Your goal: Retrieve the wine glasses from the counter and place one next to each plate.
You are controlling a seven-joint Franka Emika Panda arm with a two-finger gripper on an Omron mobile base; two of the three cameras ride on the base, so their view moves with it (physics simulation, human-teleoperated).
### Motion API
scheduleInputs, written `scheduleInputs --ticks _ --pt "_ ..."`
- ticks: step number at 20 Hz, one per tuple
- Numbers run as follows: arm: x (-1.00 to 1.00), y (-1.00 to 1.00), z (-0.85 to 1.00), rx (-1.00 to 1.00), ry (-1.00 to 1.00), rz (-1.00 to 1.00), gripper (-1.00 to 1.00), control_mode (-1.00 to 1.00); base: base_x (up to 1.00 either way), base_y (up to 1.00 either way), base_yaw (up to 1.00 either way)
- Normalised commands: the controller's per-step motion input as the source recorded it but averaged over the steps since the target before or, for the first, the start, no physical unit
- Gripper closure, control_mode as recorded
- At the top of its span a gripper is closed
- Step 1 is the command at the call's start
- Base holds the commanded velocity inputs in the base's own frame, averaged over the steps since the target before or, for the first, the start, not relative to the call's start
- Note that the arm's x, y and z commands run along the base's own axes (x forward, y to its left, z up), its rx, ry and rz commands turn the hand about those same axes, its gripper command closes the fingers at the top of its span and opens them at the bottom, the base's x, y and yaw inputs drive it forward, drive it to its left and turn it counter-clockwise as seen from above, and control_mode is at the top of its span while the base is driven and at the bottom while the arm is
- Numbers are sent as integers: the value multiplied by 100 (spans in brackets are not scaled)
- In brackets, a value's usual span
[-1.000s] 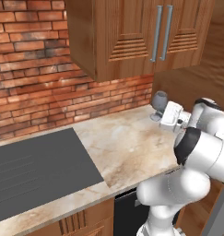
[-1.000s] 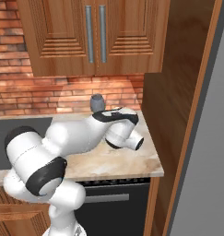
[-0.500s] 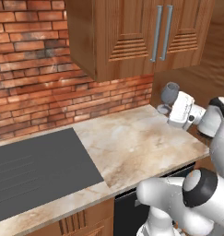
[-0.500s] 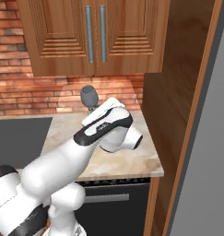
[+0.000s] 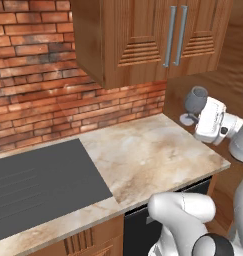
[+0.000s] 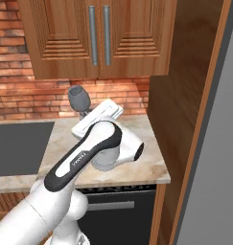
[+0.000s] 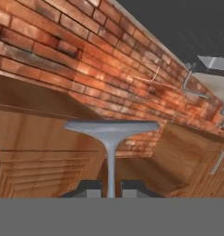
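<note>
A: The wine glass is up in the air well out from the back right corner of the counter, toward the robot, clear of the stone.

B: And it is not upright. In the left base view the bowl sits high and the round foot lower and a little left, so the stem runs on a slant, bowl end uppermost.

A: The right base view agrees: the dark bowl of the wine glass leans up and to the left, off the tip of the white hand, in front of the brick backsplash.

B: The gripper is clamped on the stem. In the hand view the two dark tips press it from either side, and the stem rises straight between them to the flat disc of the foot.

A: So the camera looks at the stem from the side, with the bricks and wooden cabinets tilted behind.

B: The arm comes up from the base and bends at the elbow. In the right base view the forearm reaches up and away toward the wall, with the hand just under the upper cabinet.

A: The dark cooktop lies well to the left, apart from the glass.
</note>
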Motion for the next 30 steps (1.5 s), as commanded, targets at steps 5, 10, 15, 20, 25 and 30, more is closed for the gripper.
scheduleInputs --ticks 5,10,15,20,25,30 --pt "-80 6 0 -1 2 0 100 -100 0 0 0" --pt "-79 0 3 0 1 0 100 -100 0 0 0" --pt "-69 0 12 0 0 0 100 -100 0 0 0" --pt "-68 0 8 0 0 0 100 -100 0 0 0" --pt "0 0 0 0 0 0 100 100 -90 0 0" --pt "0 0 0 0 0 0 100 100 -94 0 -1"
